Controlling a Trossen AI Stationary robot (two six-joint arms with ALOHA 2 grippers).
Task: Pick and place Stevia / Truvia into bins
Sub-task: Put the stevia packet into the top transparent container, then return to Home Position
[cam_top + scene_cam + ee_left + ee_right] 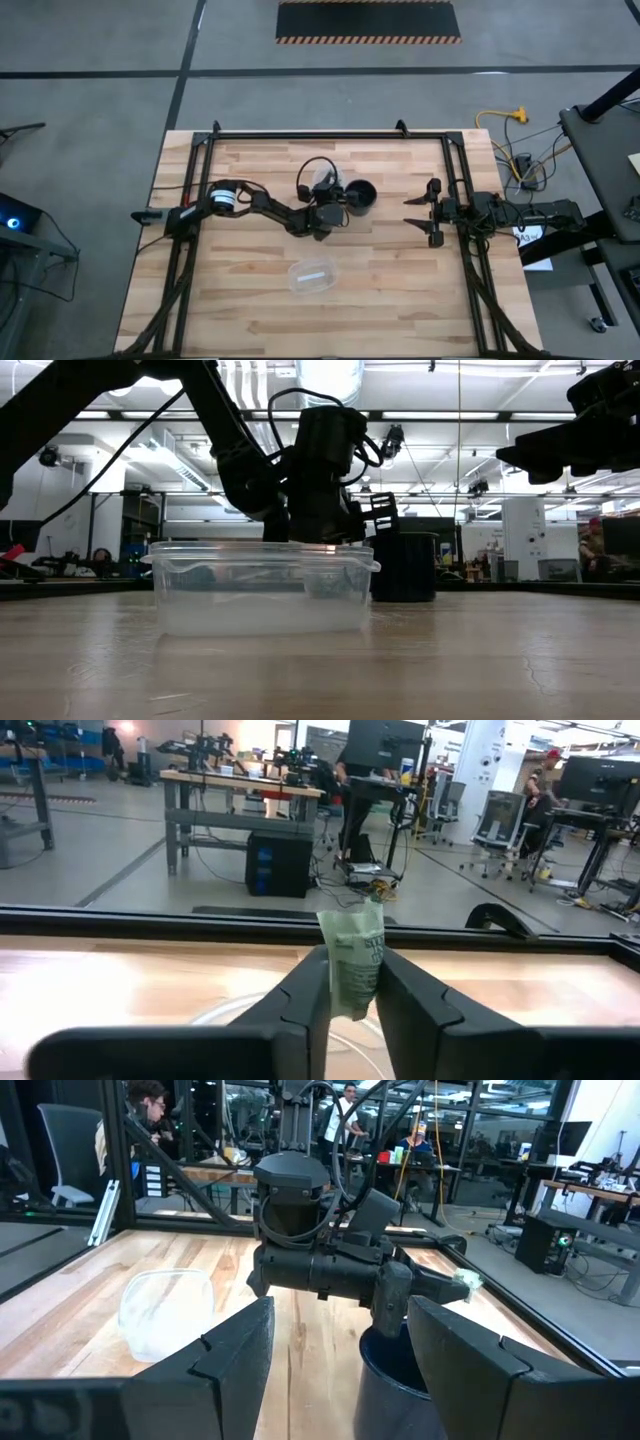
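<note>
My left gripper [327,192] reaches to the table's middle, beside the black mug [361,196], and is shut on a green-and-white Stevia packet [355,960]. The right wrist view shows that packet [466,1283] sticking out past the fingers, above and beyond the mug [395,1370]. The small round clear cup [324,180] stands just under and beyond the left fingers; its faint rim [228,1010] shows below them. The oval clear tub [296,283] is empty. My right gripper [413,214] waits open and empty near the table's right side. My left gripper pinches the packet between its two fingers [300,995], holding its lower part [350,1000]. The fingers point level toward the table's far edge. The packet stands upright and clear of the table, with its upper end [352,925] sticking out past the fingertips.
The oval tub [260,590] sits toward the near edge, in front of the left gripper [320,510] in the low view. The mug [405,568] stands right of the cup. A black frame [330,133] borders the table's far and side edges. People and desks show beyond the table.
</note>
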